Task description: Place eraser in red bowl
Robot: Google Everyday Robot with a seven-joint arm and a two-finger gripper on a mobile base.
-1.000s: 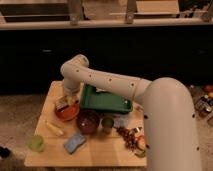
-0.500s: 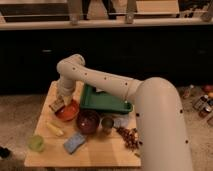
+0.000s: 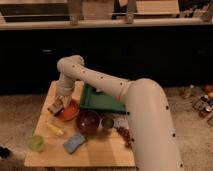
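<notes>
Nearest the camera, along the front of the wooden worktop (image 3: 102, 152), stand a pale green cup (image 3: 36, 143) and a blue sponge (image 3: 75, 143). Just behind them, a yellow elongated object (image 3: 54, 129) lies at an angle. A dark maroon bowl (image 3: 88, 121) sits in the middle of the worktop with a small metal cup (image 3: 107, 122) just to its right.

The red bowl (image 3: 70, 114) lies just behind and to the left of the maroon one, close to the worktop's left side. The gripper (image 3: 57, 106) is low at this bowl's left rim. A small pale tan block with a darker side, taken to be the eraser (image 3: 54, 107), shows at its tip, over or against the rim. It cannot be told how far the gripper is open, or whether it has firm hold of the eraser.

Farther back, a green tray (image 3: 104, 102) lies beside the bowl. The white arm (image 3: 100, 84) bends down over the tray from its elbow towards the gripper.

The step in hand looks like the placing itself, with the eraser brought to the bowl but not clearly inside it. The next move probably calls for a small shift towards the bowl's middle, so the block clears the rim. The release should come low enough that the block does not bounce out or land on the worktop.
</notes>
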